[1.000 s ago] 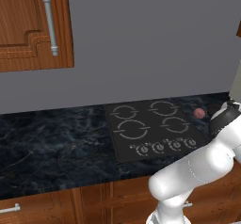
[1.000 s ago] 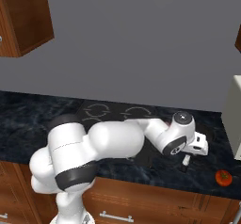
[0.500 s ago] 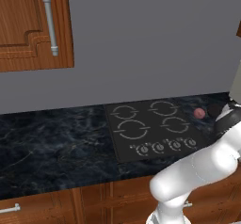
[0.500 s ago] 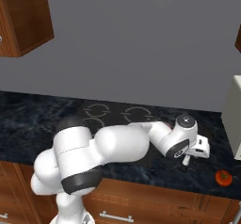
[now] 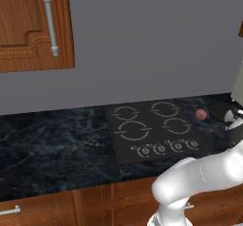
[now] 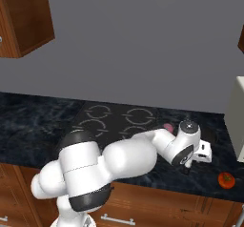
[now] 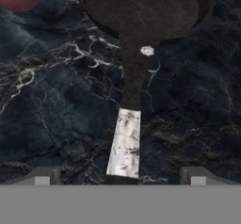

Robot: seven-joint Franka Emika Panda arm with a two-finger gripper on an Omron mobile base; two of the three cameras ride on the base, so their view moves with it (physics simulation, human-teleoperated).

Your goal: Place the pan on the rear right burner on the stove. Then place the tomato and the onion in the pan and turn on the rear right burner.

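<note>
Below your claw (image 7: 120, 180), fully released with both fingertips spread either side of the pale handle tip, lies one pan (image 7: 146, 9) on the dark counter (image 7: 56, 110), right of the stove (image 5: 152, 127). Count one onion (image 5: 201, 114) beside the pan, one tomato (image 6: 226, 180) farther right, four burner rings, four knobs.
</note>
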